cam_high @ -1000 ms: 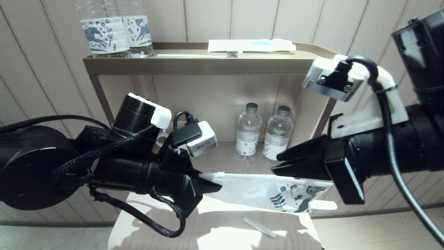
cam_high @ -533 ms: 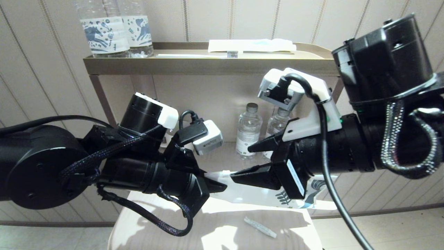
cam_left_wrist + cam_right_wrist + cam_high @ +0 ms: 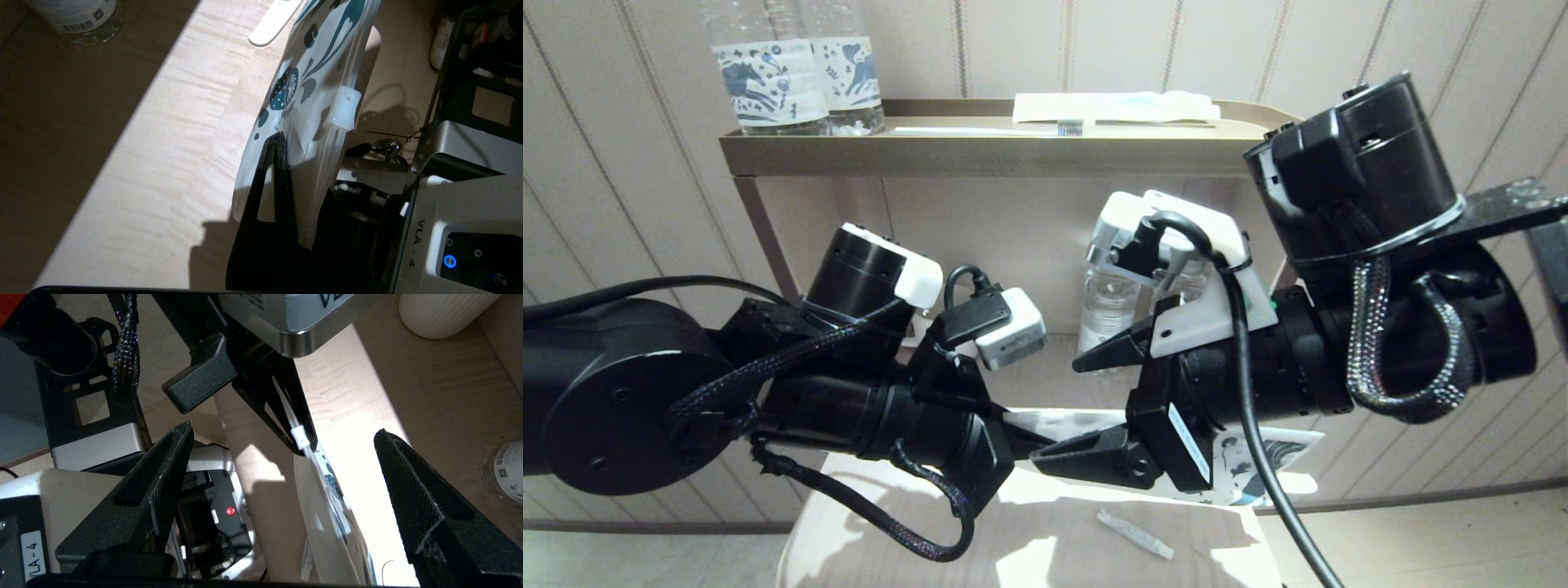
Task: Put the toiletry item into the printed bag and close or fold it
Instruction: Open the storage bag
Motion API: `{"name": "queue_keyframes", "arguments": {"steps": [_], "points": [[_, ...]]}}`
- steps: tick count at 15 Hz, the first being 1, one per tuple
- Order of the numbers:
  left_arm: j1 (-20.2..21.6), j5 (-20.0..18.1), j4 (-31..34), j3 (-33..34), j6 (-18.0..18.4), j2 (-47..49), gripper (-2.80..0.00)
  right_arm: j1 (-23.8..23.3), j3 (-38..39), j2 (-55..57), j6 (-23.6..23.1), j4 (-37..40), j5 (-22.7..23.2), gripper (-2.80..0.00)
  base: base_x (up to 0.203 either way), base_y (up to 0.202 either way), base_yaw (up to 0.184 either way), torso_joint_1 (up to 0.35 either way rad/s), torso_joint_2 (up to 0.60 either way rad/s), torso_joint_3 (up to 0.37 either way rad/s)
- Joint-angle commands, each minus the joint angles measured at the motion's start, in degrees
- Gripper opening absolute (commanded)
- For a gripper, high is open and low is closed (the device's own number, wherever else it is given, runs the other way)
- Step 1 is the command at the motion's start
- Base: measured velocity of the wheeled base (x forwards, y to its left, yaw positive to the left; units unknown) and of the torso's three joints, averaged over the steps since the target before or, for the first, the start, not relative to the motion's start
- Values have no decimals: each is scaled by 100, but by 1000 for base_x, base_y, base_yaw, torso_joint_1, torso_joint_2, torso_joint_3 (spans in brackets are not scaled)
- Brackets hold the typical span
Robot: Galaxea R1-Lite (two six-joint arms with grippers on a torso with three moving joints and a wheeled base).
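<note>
Left claw (image 3: 1029, 441) pinched on one end of the printed bag (image 3: 1078, 425), held edge-up above the pale surface (image 3: 1045, 547). Right claw (image 3: 1078, 408) spread wide just beside it, fingers on either side of the bag's edge, not touching. Small white packet (image 3: 1135, 535) lying on the surface below.

A hotel-style guest room: a bronze amenity shelf (image 3: 980, 155) against striped wall panelling (image 3: 621, 188) carries 4 printed complimentary water bottles (image 3: 768, 73), a toothbrush (image 3: 988, 129) and a wrapped toiletry packet (image 3: 1115, 106).
</note>
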Motion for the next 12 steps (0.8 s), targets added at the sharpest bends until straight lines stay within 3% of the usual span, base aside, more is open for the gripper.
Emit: {"name": "queue_keyframes", "arguments": {"steps": [1, 12], "points": [[2, -21, 2, -28, 11, -2, -280, -14, -10, 56, -21, 10, 18, 0, 0, 0, 0, 0, 0, 0], [2, -4, 2, -10, 28, 7, -280, -50, 5, 334, -125, -56, 27, 0, 0, 0, 0, 0, 0, 0]]}}
